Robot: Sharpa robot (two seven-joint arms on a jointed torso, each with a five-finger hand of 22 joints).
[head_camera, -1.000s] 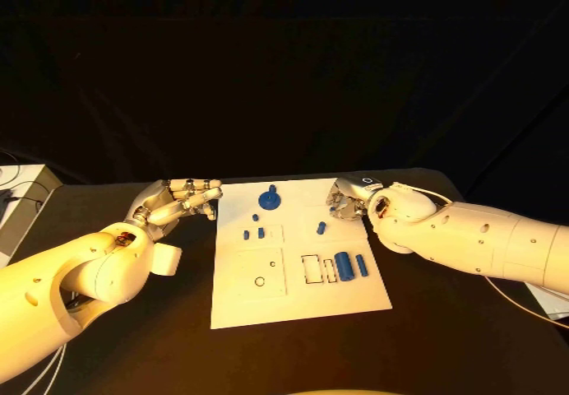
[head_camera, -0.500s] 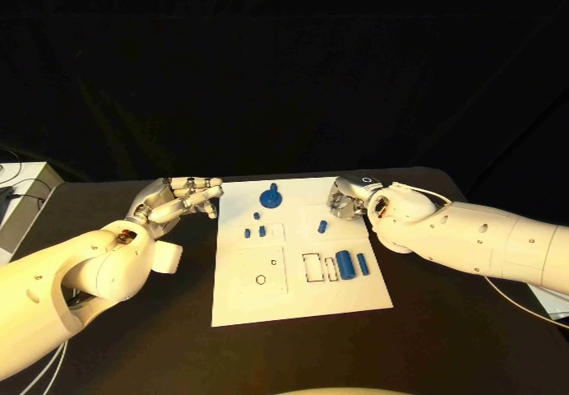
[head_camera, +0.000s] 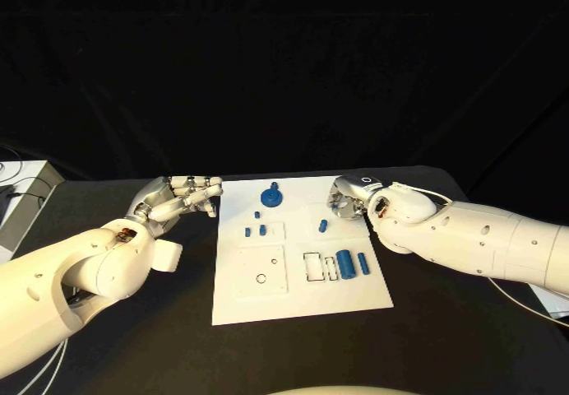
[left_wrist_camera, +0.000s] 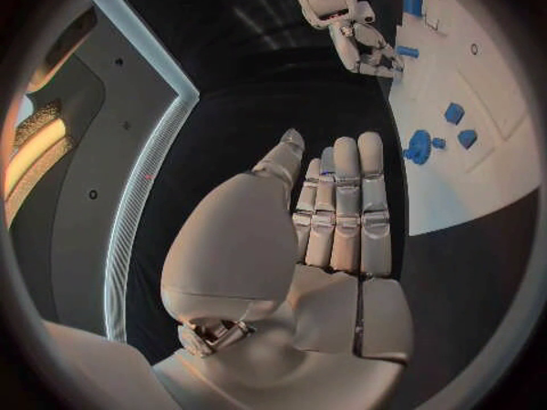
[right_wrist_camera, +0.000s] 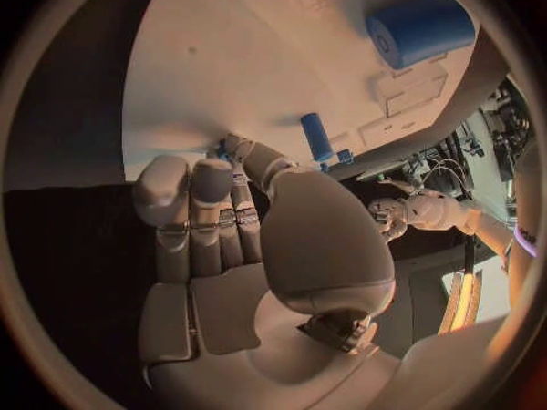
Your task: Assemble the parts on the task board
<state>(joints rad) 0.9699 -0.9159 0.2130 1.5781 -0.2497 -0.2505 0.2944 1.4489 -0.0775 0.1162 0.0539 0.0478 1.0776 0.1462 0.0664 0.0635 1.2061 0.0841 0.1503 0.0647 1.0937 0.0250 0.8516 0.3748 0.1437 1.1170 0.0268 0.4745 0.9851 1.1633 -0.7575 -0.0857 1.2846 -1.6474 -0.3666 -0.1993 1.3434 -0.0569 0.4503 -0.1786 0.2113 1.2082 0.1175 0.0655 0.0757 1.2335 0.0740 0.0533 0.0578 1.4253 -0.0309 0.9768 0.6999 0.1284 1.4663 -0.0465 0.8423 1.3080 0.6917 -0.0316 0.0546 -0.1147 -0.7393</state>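
Observation:
The white task board [head_camera: 297,284] lies in the middle of the black table. On it are a blue round gear-like part [head_camera: 271,197] at the far edge, three small pegs [head_camera: 255,230], a single peg [head_camera: 322,225], and a thick cylinder [head_camera: 345,262] beside a thinner one [head_camera: 362,263]. My left hand [head_camera: 184,197] hovers just off the board's far left corner, fingers stretched side by side, holding nothing [left_wrist_camera: 336,219]. Over the board's far right corner, my right hand [head_camera: 348,202] has its fingers curled in with the thumb against them [right_wrist_camera: 228,237]. The single peg [right_wrist_camera: 315,137] is just to the near left of it.
A white box [head_camera: 21,197] sits at the table's left edge. Thin pale cables [head_camera: 534,306] trail under my right arm. Bare black table [head_camera: 142,354] surrounds the board's near and side edges.

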